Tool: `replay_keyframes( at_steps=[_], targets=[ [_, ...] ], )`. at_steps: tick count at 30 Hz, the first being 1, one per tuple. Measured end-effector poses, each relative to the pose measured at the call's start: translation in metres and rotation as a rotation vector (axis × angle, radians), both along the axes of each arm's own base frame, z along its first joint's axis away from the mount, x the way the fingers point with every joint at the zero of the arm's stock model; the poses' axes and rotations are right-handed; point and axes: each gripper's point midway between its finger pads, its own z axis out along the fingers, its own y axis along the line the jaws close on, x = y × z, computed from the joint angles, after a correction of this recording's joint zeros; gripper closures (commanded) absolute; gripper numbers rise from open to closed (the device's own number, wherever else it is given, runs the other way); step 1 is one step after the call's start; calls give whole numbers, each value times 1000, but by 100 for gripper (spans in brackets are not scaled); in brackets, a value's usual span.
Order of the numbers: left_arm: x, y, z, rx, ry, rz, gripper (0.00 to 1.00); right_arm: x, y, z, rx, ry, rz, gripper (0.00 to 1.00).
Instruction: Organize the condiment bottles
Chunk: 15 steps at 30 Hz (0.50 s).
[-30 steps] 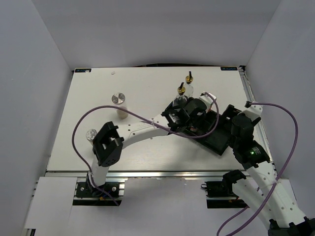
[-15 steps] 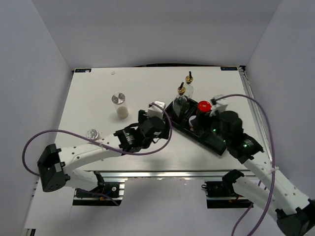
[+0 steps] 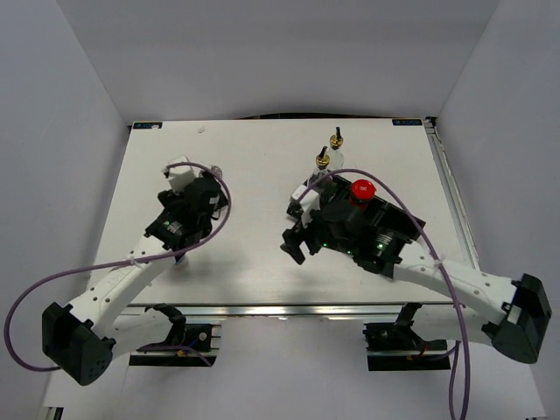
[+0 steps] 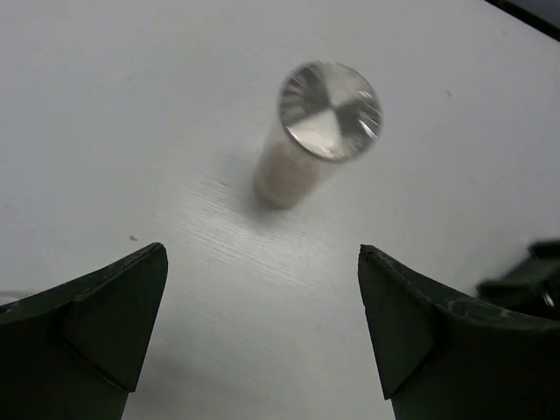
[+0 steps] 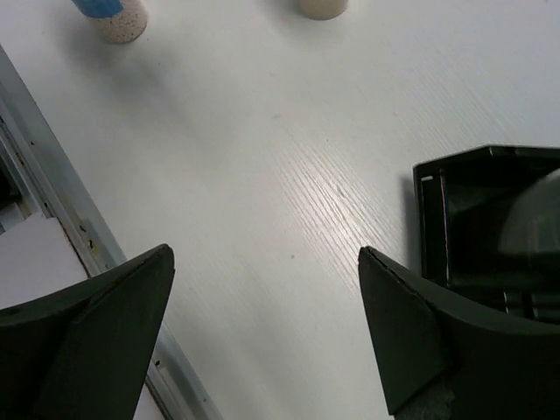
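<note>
In the left wrist view the silver-lidded jar (image 4: 319,131) stands upright on the white table, ahead of my open, empty left gripper (image 4: 262,324). In the top view the left gripper (image 3: 203,194) hangs over that jar and hides it. The red-capped brown jar (image 3: 362,189) stands in the black tray (image 3: 395,219). Two clear glass bottles with gold pourers (image 3: 336,140) (image 3: 322,161) stand at the tray's far left end. My right gripper (image 3: 291,229) is open and empty over bare table left of the tray (image 5: 490,219). The white blue-banded bottle (image 5: 109,17) stands far off. The white-lidded jar is hidden.
The right arm lies across most of the tray. The table's metal front rail (image 5: 35,175) runs along the left of the right wrist view. A cream jar base (image 5: 324,7) shows at that view's top edge. Grey walls enclose the table.
My left arm swung left from the tray to the silver-lidded jar. My right arm reached over the tray to its left side. The red-capped jar now shows in the tray.
</note>
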Motion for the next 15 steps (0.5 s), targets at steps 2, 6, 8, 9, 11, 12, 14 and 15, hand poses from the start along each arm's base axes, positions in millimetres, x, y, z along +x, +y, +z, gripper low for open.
replay_keyframes(
  at_steps=[2, 6, 8, 9, 11, 12, 14, 15],
  targets=[
    [9, 25, -1, -23, -2, 77, 2, 4, 17, -5, -16, -4, 24, 11],
    [19, 55, 0, -51, -15, 171, 2, 33, 55, -8, -22, -17, 7, 11],
    [25, 70, 1, -66, -22, 213, 2, 51, 79, -7, -12, -30, -6, 11],
    [28, 80, 0, -80, -21, 238, 2, 61, 92, -7, -7, -38, -12, 10],
    [35, 99, -1, -105, -26, 284, 2, 79, 118, -8, 6, -53, -15, 11],
    [36, 108, -2, -112, -25, 307, 2, 88, 131, -9, 12, -64, -16, 11],
    [36, 119, -3, -116, -26, 338, 2, 105, 155, -13, 19, -84, -15, 10],
    [36, 120, -2, -117, -31, 341, 2, 114, 167, -15, 25, -96, -16, 11]
  ],
)
